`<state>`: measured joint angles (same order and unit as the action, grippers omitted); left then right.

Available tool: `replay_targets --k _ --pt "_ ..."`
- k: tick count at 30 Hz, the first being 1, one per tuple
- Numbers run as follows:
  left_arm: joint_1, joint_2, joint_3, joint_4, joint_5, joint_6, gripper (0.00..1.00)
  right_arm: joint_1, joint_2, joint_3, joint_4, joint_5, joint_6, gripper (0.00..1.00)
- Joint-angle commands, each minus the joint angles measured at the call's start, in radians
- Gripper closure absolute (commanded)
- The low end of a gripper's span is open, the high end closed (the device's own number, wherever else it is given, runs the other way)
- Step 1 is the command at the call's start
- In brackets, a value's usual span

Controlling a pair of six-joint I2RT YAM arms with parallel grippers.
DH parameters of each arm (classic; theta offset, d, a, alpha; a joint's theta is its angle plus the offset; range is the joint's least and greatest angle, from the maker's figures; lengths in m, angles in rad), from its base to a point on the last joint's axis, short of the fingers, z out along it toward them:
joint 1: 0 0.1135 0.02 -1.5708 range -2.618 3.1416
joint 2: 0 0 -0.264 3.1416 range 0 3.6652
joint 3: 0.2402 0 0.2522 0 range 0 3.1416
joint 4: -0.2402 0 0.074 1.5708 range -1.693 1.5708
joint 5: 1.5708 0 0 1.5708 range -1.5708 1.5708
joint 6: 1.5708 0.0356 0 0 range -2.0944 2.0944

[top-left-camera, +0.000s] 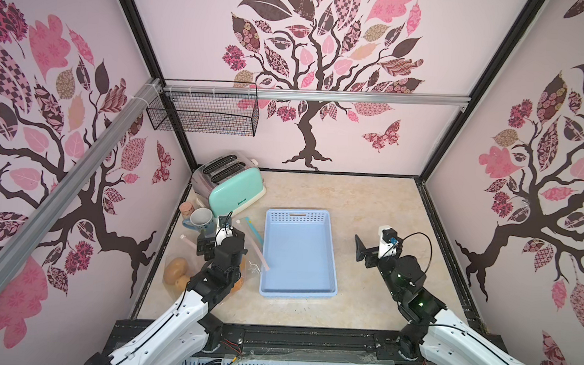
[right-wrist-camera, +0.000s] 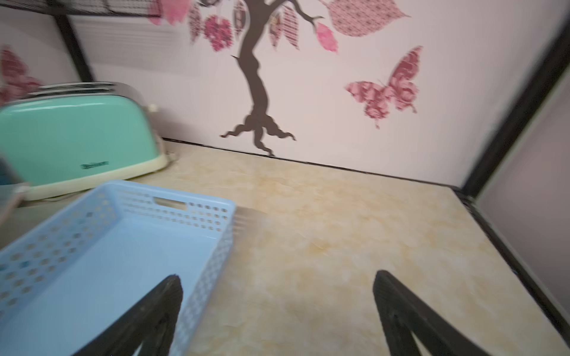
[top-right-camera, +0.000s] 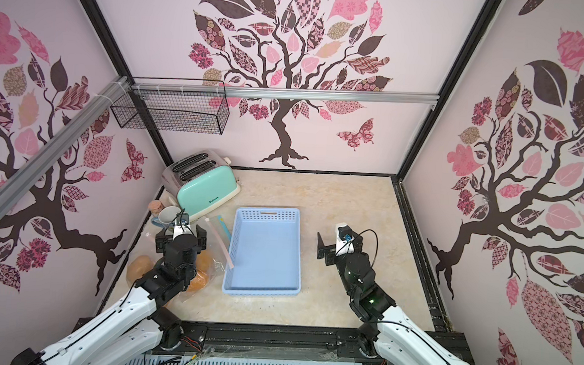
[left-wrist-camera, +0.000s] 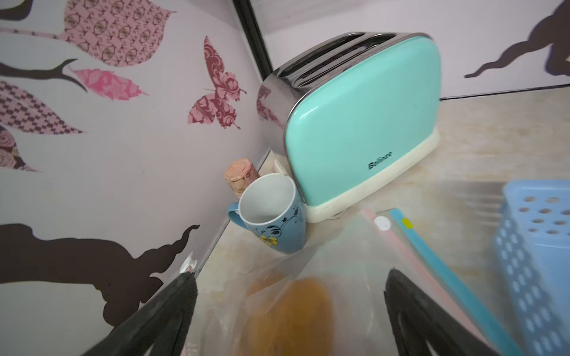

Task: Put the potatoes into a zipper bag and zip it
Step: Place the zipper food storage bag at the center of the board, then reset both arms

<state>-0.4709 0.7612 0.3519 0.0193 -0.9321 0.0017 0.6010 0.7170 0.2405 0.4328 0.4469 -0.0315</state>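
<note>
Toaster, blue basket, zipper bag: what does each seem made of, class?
Toaster: glossy mint shell, painted metal or plastic; mirror-like metal end reflects the wallpaper. Blue basket: matte moulded plastic, perforated walls. Zipper bag: thin clear plastic film; a potato shows through.

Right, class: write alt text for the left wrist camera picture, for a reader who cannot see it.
The left gripper, jaws open, hangs over a clear zipper bag with a blurred orange-brown potato showing through the plastic. Beyond stand a blue flowered mug and a mint-green toaster in the wall corner; a blue perforated basket sits beside the bag.
</note>
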Motion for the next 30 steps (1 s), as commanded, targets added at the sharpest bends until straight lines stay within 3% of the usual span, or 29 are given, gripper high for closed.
replay_targets --k 1,4,7,8,11,15,16,19,21,24,30 --pt "0.060 -0.026 -0.114 0.302 0.097 0.075 0.02 -0.045 0.120 -0.061 0.239 0.181 -0.002 0.01" --pt "0.171 0.000 -0.204 0.428 0.291 0.079 0.02 -0.119 0.241 -0.085 0.383 0.225 -0.055 0.00" --pt "0.337 0.165 -0.217 0.569 0.483 0.017 0.02 -0.308 0.388 -0.104 0.479 0.079 0.076 0.00" --pt "0.352 0.230 -0.169 0.535 0.499 0.005 0.02 -0.365 0.466 -0.123 0.580 0.044 0.120 0.00" --pt "0.376 0.411 -0.121 0.677 0.519 0.036 0.02 -0.375 0.596 -0.110 0.777 0.064 0.040 0.00" --pt "0.390 0.597 -0.045 0.798 0.532 0.077 0.02 -0.405 0.884 -0.090 1.119 0.056 -0.018 0.01" --pt "0.391 0.610 -0.022 0.769 0.523 0.077 0.02 -0.405 0.878 -0.095 1.116 0.048 -0.012 0.00" --pt "0.398 0.606 0.006 0.698 0.563 0.081 0.03 -0.463 0.813 -0.054 0.874 -0.082 0.062 0.01" --pt "0.399 0.606 0.010 0.683 0.578 0.088 0.02 -0.459 0.928 -0.065 1.086 -0.068 0.015 0.01" --pt "0.398 0.598 0.001 0.692 0.595 0.095 0.02 -0.461 0.861 -0.003 0.853 -0.078 0.042 0.01" --pt "0.398 0.557 -0.053 0.762 0.615 0.037 0.02 -0.471 0.895 -0.013 0.926 -0.081 0.048 0.01"
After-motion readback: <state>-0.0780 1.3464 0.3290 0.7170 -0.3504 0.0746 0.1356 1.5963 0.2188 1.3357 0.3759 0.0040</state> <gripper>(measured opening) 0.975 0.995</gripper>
